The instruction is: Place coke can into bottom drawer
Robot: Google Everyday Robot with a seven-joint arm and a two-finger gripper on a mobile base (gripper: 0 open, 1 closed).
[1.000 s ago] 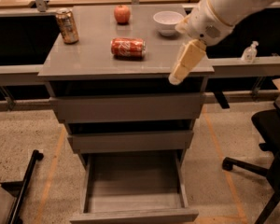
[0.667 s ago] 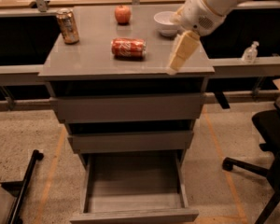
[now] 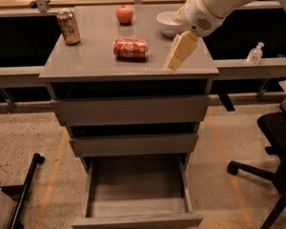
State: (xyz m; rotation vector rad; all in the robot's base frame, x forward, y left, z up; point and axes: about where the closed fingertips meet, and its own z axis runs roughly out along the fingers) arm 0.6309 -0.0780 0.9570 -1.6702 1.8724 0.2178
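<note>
Though the bottom drawer (image 3: 138, 192) is open, the coke can (image 3: 130, 48) lies untouched, left of the gripper (image 3: 173, 64) (open or not, I cannot tell).

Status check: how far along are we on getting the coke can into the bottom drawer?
Done: the bottom drawer is pulled open with nothing in it. In hand: the gripper hovers over the cabinet top, right of the coke can, which lies on its side, ungrasped. Left: grasp, carry down, release into the drawer.
</note>
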